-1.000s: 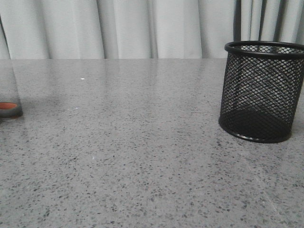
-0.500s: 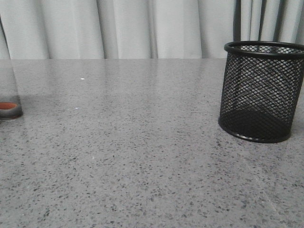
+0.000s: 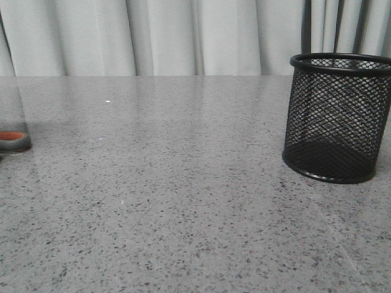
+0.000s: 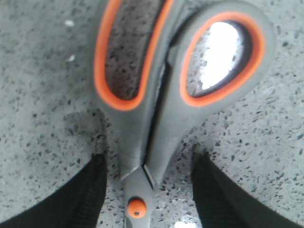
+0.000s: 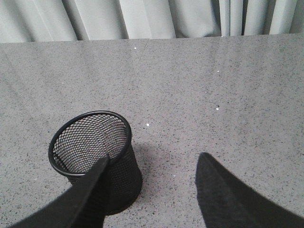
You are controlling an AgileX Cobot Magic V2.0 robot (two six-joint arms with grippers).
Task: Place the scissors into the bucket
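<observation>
The scissors [image 4: 156, 118] lie flat on the speckled grey table, with grey handle loops lined in orange and an orange pivot dot [image 4: 137, 208]. In the front view only one handle loop [image 3: 13, 140] shows, at the far left edge. My left gripper [image 4: 149, 156] is open and low over the table. Its black fingers [image 4: 83, 199] stand on either side of the scissors' neck near the pivot, with a gap on each side. The black wire-mesh bucket [image 3: 338, 119] stands upright at the right and looks empty. My right gripper [image 5: 152, 161] is open and empty, above the table beside the bucket [image 5: 92, 149].
Grey curtains [image 3: 183, 36] hang behind the table's far edge. The speckled tabletop [image 3: 183, 201] stretches between the scissors and the bucket. Neither arm shows in the front view.
</observation>
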